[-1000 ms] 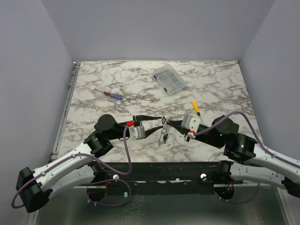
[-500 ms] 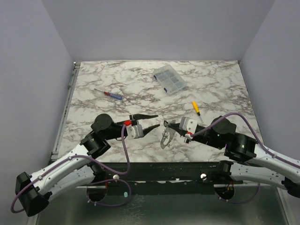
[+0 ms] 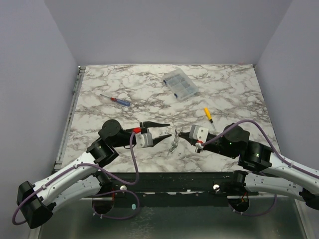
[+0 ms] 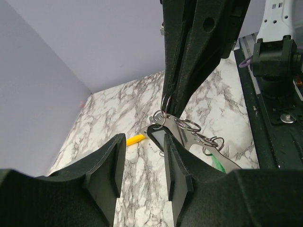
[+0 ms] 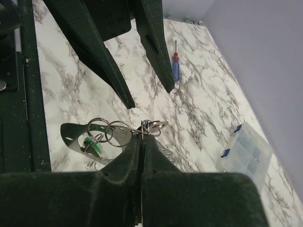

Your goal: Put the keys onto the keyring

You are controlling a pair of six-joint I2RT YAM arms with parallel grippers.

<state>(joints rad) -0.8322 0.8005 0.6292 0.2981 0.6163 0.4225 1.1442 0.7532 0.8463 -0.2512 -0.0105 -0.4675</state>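
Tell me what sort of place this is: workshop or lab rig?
Probably a lab robot cell: plain lavender walls box in a marble-patterned table, with sparse staged props: red-and-blue screwdriver, yellow-handled screwdriver, clear parts box.

I could read no writing, label, brand or number anywhere, not even on the keys (image 5: 75,142) or the plastic box (image 3: 180,83).

The keys (image 3: 173,145), thin silvery blades joined by several interlinked wire split rings (image 5: 113,130), hang as one loose cluster from a ring pinched in the closed tips of the right gripper (image 3: 178,133), over the near part of the marble table (image 3: 124,84).
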